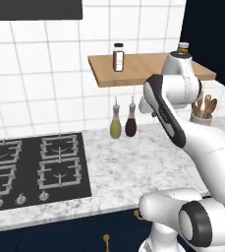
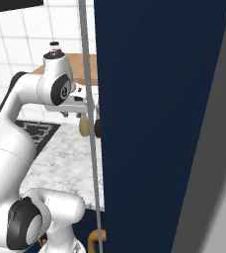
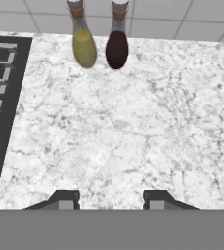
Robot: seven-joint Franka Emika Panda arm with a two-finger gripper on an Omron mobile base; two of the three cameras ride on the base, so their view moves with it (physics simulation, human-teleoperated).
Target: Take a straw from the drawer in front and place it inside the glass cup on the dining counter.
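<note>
My gripper (image 3: 109,201) hangs above the marbled worktop (image 3: 123,132), open, with nothing between its two dark fingertips (image 3: 64,199). Below the worktop's front edge runs a navy drawer front (image 1: 84,231) with a small gold handle (image 1: 106,239); it looks shut. My hand (image 2: 71,105) is held over the worktop, just right of the stove. The straw, the glass cup and the dining counter are out of view.
A black stove (image 1: 35,167) lies at the left. A yellow oil bottle (image 1: 115,125) and a dark bottle (image 1: 131,123) stand by the tiled wall. Above hangs a wooden shelf (image 1: 143,69) with a shaker (image 1: 118,56). A utensil holder (image 1: 202,112) stands at the right, a tall navy panel (image 2: 159,123) beside me.
</note>
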